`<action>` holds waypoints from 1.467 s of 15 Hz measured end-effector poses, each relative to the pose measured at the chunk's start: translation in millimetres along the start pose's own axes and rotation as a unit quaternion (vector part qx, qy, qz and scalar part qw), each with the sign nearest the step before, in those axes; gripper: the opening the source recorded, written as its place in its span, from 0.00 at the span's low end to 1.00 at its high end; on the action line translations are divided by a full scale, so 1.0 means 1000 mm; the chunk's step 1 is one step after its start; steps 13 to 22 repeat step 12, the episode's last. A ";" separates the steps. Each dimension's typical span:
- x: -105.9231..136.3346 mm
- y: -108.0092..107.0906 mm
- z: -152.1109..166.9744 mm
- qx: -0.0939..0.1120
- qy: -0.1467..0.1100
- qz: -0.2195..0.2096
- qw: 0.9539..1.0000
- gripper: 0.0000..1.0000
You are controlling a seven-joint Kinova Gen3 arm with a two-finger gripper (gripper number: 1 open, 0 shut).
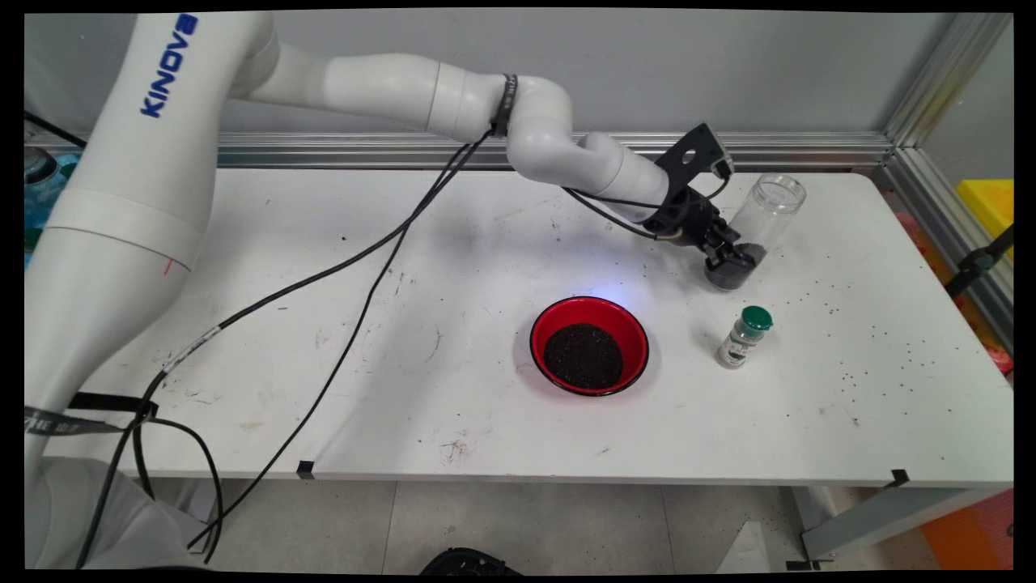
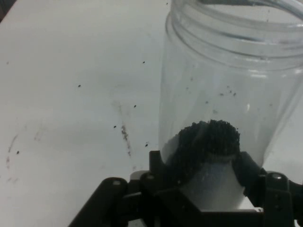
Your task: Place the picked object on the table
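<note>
A clear plastic jar (image 1: pixel 765 220) with an open mouth stands at the table's right back, with dark grains in its bottom. My gripper (image 1: pixel 731 257) is shut on the jar's lower part, its fingers (image 2: pixel 158 165) on either side of the base. In the hand view the jar (image 2: pixel 227 94) fills the right half, the heap of dark grains (image 2: pixel 208 139) sitting just above the fingers. The jar stands about upright. A red bowl (image 1: pixel 589 344) holding dark grains lies in front and to the left of the gripper.
A small spice bottle with a green cap (image 1: pixel 745 336) stands right of the bowl, in front of the jar. Loose dark grains (image 1: pixel 882 340) are scattered over the table's right part. Black cables (image 1: pixel 356 259) hang from the arm across the left half.
</note>
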 end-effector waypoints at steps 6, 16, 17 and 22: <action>-0.007 -0.003 0.013 0.006 -0.006 0.005 1.000 0.00; -0.010 -0.002 0.016 0.003 -0.002 0.004 1.000 1.00; -0.010 -0.002 0.016 0.003 -0.002 0.004 1.000 1.00; -0.010 -0.002 0.016 0.003 -0.002 0.004 1.000 1.00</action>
